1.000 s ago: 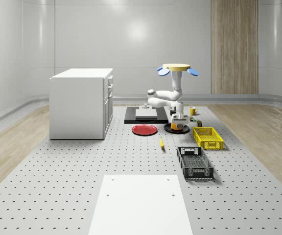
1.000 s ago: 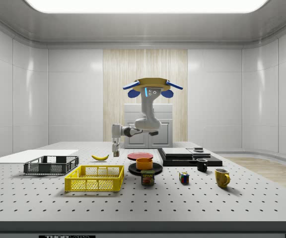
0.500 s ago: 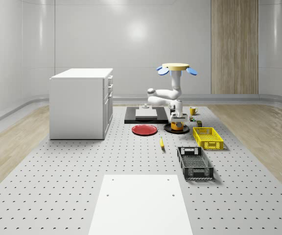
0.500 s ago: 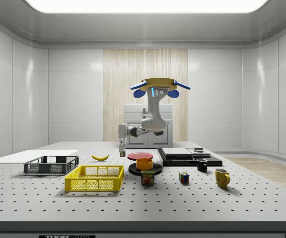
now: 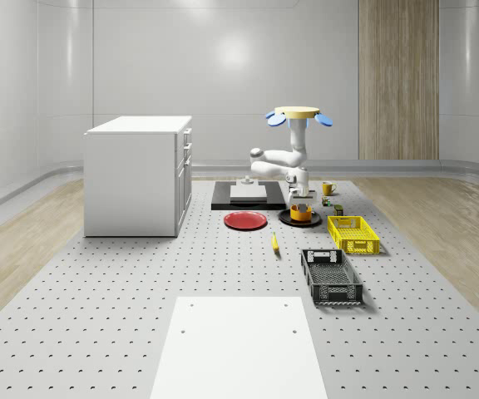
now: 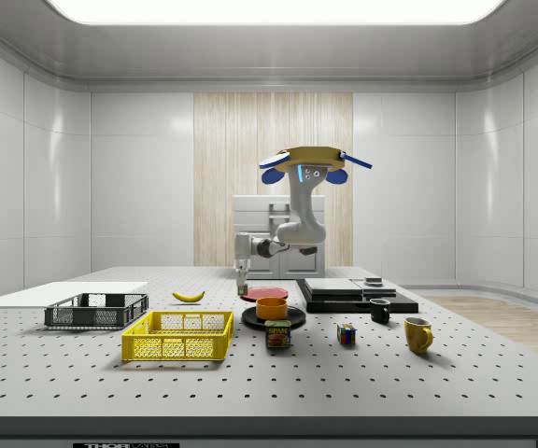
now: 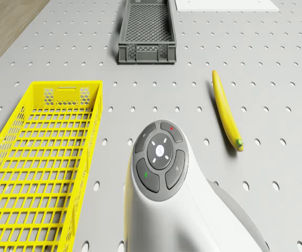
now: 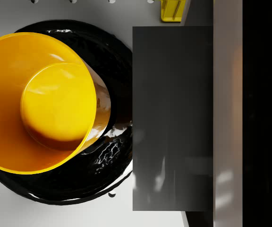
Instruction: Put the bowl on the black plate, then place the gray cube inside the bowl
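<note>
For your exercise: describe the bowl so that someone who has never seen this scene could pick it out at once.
Start at the white cabinet, then go to the whole-scene view's right, past the red plate. The bowl sits on the black plate beside it. It is the only orange dish.

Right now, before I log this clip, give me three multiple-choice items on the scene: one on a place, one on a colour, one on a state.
1. Where does the orange bowl sit?
A. in the yellow crate
B. on the black plate
C. on the cabinet

2. What colour is the plate lying next to the black one?
A. red
B. blue
C. white

3. What is the drone doing?
A. resting on the cabinet
B. landed on the floor
C. hovering over the table

Answers:
1 B: the wrist view shows the bowl resting on the glossy black plate.
2 A: the red plate lies just beside it.
3 C: the side view shows the drone airborne, its pincer hanging low by the bowl.
</note>
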Tool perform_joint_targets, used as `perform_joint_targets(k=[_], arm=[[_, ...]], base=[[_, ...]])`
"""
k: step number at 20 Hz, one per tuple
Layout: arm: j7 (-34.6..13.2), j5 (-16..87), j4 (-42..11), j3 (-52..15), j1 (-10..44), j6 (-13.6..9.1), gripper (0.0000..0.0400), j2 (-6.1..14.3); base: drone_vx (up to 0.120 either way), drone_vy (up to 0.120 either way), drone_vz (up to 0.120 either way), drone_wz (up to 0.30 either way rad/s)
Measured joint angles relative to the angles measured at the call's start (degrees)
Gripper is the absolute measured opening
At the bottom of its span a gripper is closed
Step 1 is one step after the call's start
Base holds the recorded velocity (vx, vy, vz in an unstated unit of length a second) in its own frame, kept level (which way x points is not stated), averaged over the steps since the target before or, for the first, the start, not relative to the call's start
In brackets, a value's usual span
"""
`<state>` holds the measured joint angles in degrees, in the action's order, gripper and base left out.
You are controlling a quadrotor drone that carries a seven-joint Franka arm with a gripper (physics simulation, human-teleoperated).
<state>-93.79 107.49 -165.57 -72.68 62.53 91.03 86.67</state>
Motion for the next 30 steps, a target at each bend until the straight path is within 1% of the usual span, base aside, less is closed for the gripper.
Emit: perform_joint_targets(k=[4, 6, 11, 14, 22, 25, 30], arm=[[0.0, 0.0, 0.0, 0.0, 0.0, 0.1, 0.025, 0.1], [0.0, -0.1, 0.0, 0.0, 0.0, 0.1, 0.025, 0.1], [-0.1, -0.1, 0.0, 0.0, 0.1, 0.2, 0.025, 0.2], [-0.1, -0.1, 0.0, -0.1, 0.1, 0.3, 0.025, 0.3], [-0.1, -0.2, 0.0, -0.1, 0.1, 0.4, 0.025, 0.4], [-0.1, 0.2, 0.1, 0.3, 0.2, 0.6, 0.025, 0.5], [-0.1, 3.2, 1.0, 3.5, 0.8, 1.9, 0.025, 0.7]], base=[[-0.12, 0.0, 0.0, 0.0], [-0.12, 0.0, -0.1, 0.0], [-0.12, 0.008, 0.0, 0.0], [-0.12, 0.093, 0.0, 0.0], [-0.12, 0.0, 0.0, 0.0], [-0.013, 0.0, 0.0, 0.0], [0.0, 0.0, 0.0, 0.0]])
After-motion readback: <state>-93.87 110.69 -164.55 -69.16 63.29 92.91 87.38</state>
